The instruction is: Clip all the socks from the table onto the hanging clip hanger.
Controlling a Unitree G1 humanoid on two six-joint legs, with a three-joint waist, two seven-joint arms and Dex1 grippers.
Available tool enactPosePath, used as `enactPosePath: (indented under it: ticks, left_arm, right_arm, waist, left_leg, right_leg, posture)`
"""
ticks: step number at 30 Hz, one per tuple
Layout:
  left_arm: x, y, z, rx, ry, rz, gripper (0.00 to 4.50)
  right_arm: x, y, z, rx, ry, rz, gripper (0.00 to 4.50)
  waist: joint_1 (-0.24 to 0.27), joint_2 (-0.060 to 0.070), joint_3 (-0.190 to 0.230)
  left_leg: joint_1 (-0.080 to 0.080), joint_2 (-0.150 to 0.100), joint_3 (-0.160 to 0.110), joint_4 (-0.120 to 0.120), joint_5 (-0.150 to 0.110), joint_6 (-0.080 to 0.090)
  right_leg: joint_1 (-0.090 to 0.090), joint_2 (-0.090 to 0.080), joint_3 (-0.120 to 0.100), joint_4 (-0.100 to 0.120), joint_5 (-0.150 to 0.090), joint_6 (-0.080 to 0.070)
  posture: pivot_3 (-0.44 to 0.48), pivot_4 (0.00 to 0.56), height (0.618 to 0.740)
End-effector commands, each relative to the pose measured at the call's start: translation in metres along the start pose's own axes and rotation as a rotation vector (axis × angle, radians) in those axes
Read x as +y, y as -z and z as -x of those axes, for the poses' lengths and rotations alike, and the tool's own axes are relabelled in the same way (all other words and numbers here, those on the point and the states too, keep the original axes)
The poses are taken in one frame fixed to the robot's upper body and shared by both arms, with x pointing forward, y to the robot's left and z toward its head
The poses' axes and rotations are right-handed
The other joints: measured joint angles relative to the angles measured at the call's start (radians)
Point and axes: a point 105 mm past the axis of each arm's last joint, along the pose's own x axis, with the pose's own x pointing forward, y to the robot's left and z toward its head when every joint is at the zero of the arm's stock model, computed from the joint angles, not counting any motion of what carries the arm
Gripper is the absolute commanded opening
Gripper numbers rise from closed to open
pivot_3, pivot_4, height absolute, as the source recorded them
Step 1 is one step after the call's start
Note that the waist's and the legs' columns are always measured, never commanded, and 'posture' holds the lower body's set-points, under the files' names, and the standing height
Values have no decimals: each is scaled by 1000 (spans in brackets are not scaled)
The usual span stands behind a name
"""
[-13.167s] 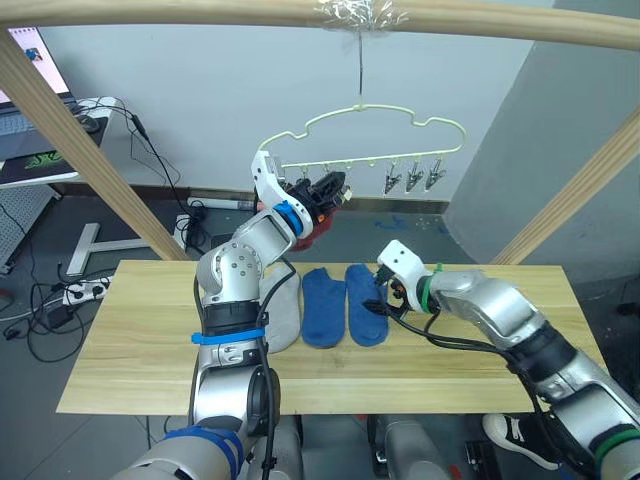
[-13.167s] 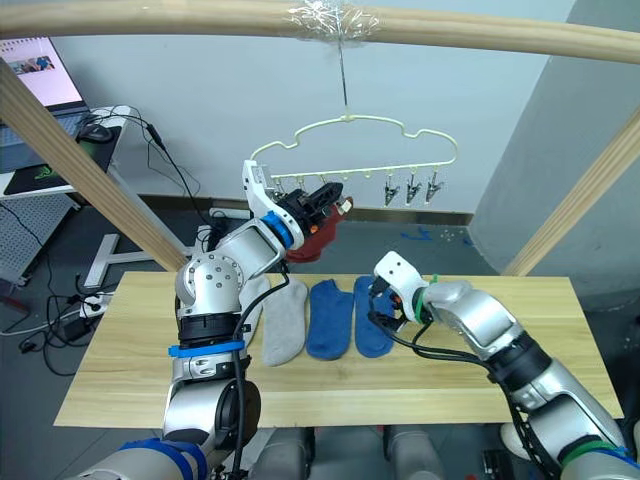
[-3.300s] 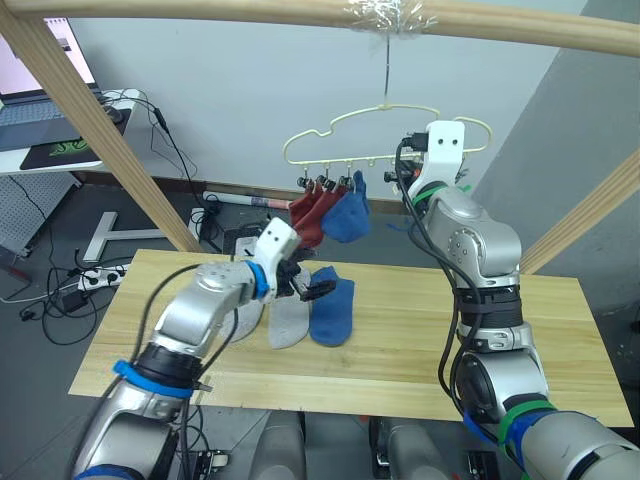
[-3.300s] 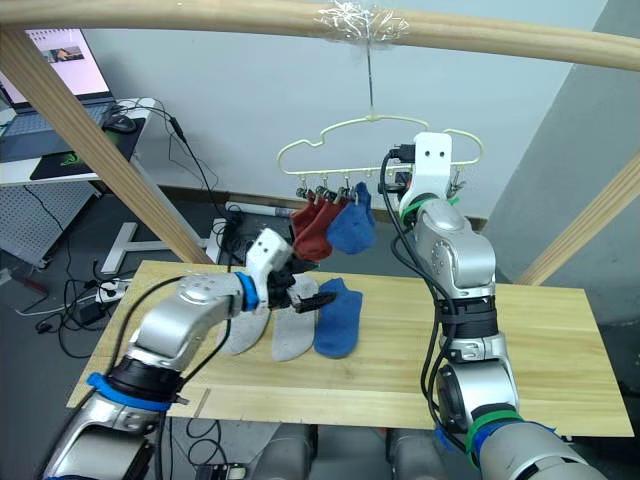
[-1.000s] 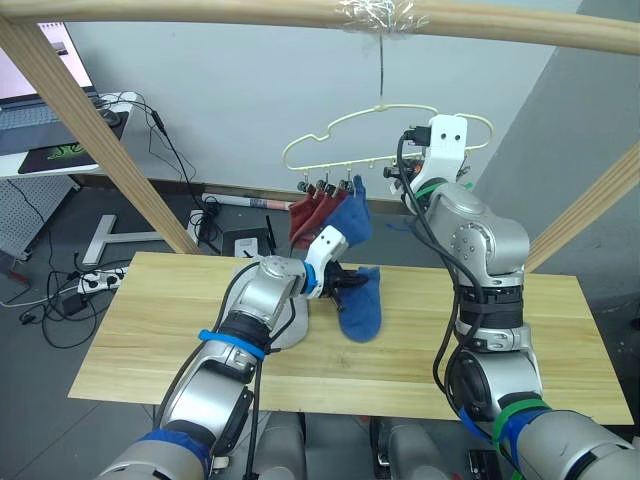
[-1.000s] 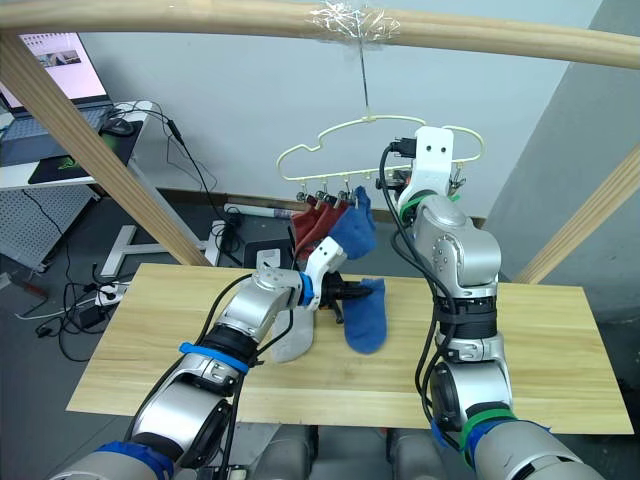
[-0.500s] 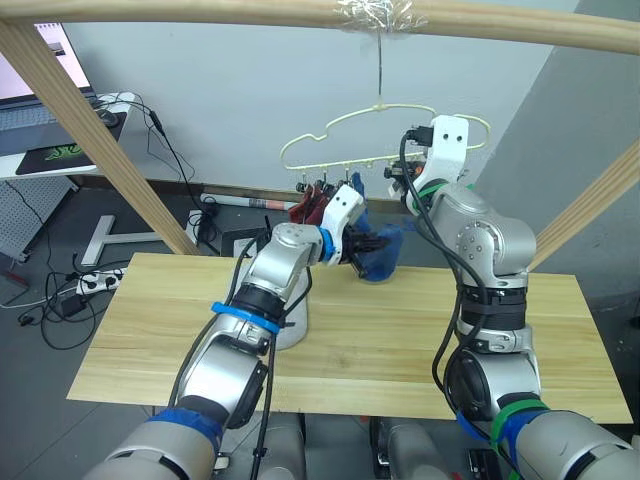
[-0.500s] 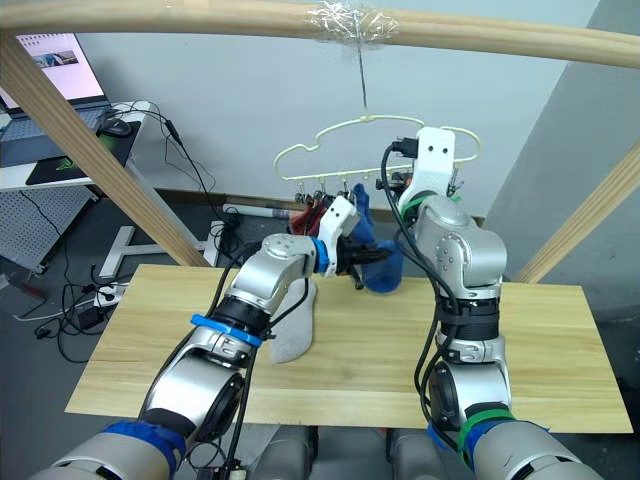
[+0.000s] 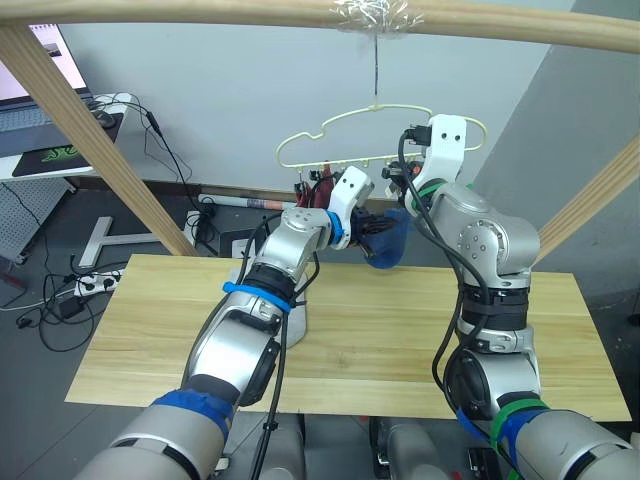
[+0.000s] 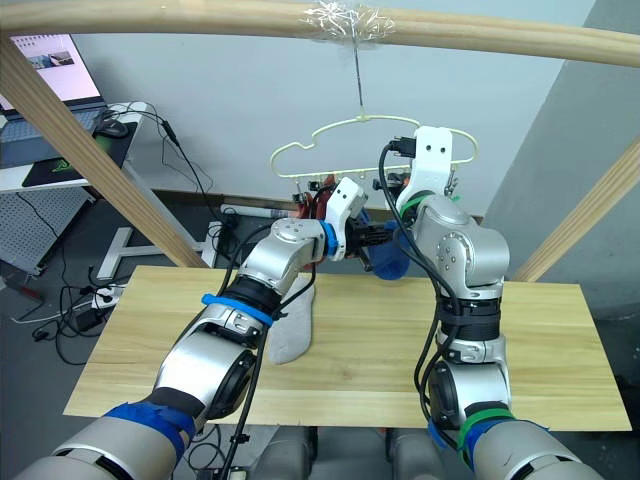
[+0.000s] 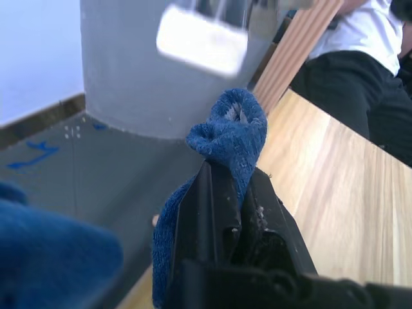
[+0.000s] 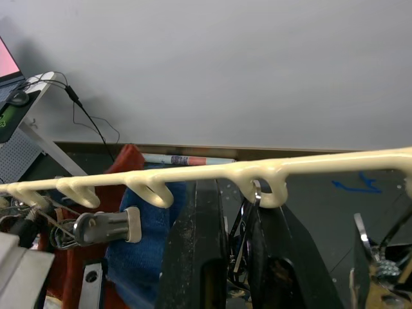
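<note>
The left tool [image 11: 228, 193] is clamped shut on a blue sock [image 9: 388, 243], lifted clear of the surface [image 9: 400, 330] to the centre of the head-camera frame, just below the hanger [image 9: 375, 135]. In the left wrist view the sock's cuff bunches above the black fingers [image 11: 203, 206] while the rest of it trails down past them.

The right tool [image 12: 235, 212] is raised to the hanger's lower bar, right of centre and high in the frame — its two fingers [image 12: 199, 219] stand either side of a metal clip [image 12: 248, 215] hanging from a loop in the bar, narrowly parted around it; whether they press on the clip cannot be told.

Further along the bar, left of centre, two red socks [image 9: 318, 195] and a second blue sock [image 12: 151, 225] already hang from clips, partly hidden behind the left arm. At the bar's right end more clips [image 12: 370, 241] hang bare.

On the surface, left of centre, a grey sock [image 10: 290, 325] lies flat beneath the left forearm. The hanger's hook rises to a wooden pole [image 9: 200, 12] across the top of the frame. At upper left stands a white desk [image 9: 50, 160] with a laptop [image 10: 45, 60]. A person [image 11: 360, 71] in a white top shows at the upper right of the left wrist view, beyond the surface's edge.
</note>
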Motion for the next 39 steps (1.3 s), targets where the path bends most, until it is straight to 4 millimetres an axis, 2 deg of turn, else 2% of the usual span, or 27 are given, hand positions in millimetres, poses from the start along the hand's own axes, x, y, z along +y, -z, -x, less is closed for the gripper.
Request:
enactPosePath:
  ticks: [1, 26, 35, 39]
  left_arm:
    - [2, -21, -1, -58, 0, -35, 41]
    - [9, -47, 2, -124, -10, -21, 41]
    - [9, -48, 1, -129, -13, -17, 41]
    - [9, -49, 1, -129, -16, -17, 0]
  right_arm:
    - [12, -23, 8, -84, -48, 13, 42]
    - [10, -14, 6, -63, -44, 33, 42]
    - [9, -14, 6, -62, -35, 33, 42]
    - [8, -14, 6, -62, -26, 28, 1362]
  waist:
    - [0, 0, 0]
    - [0, 0, 0]
    - [0, 0, 0]
    - [0, 0, 0]
  left_leg:
    - [0, 0, 0, 0, 0, 0]
    - [0, 0, 0, 0, 0, 0]
    - [0, 0, 0, 0, 0, 0]
    - [0, 0, 0, 0, 0, 0]
  right_leg:
    - [0, 0, 0, 0, 0, 0]
    - [0, 0, 0, 0, 0, 0]
    - [0, 0, 0, 0, 0, 0]
    - [0, 0, 0, 0, 0, 0]
  posture:
    - [81, 168, 740]
    - [94, 169, 740]
    - [94, 168, 740]
    - [94, 168, 740]
